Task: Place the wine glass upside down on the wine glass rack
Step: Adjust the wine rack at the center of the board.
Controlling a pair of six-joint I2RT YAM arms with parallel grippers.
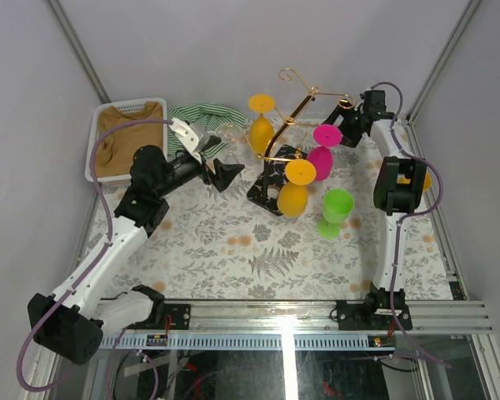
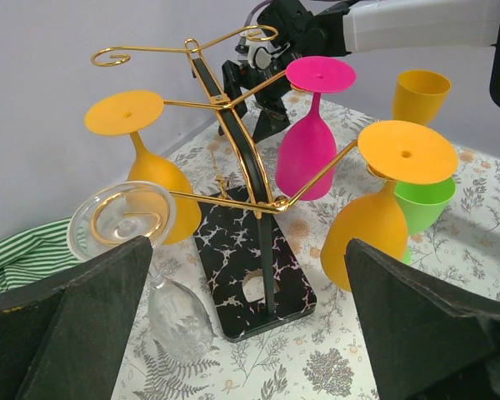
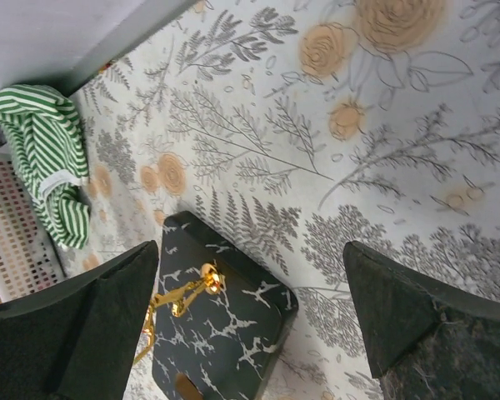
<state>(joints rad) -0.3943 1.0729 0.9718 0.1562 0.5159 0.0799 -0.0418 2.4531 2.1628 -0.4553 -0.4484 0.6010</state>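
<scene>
Both my hands are spread wide open and hold nothing. The left hand (image 2: pixel 248 246) faces the wine glass rack (image 2: pixel 233 250), which stands mid-bench (image 1: pixel 233 250). A clear wine glass (image 2: pixel 175 321) hangs upside down on the rack's near-left arm, its foot caught in the curled hook, just beside my left finger. Two orange glasses (image 2: pixel 371 237) and a pink glass (image 2: pixel 307 158) hang inverted too. A green glass (image 1: pixel 337 208) stands upright beside the rack. My right hand (image 3: pixel 250 250) hovers over the far side, looking down at the rack's base.
</scene>
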